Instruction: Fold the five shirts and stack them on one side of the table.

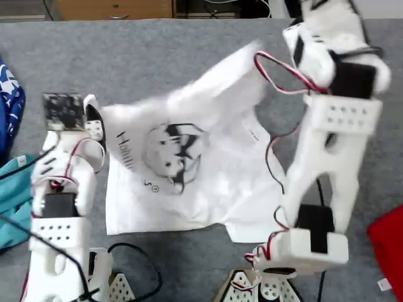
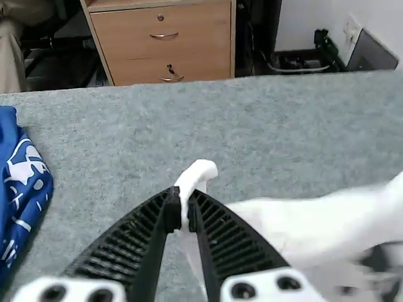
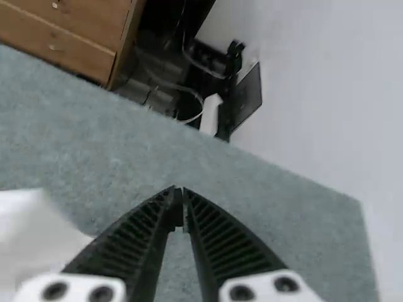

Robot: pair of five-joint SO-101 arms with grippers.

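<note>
We note left tool (image 2: 182, 211) pinching an edge of the white printed cloth shirt (image 1: 208, 189); right tool (image 3: 177, 211) pressed together, just beside that shirt.

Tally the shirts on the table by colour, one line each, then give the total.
white shirt: 1
blue shirt: 1
teal shirt: 1
red shirt: 1
Total: 4 in view
</note>
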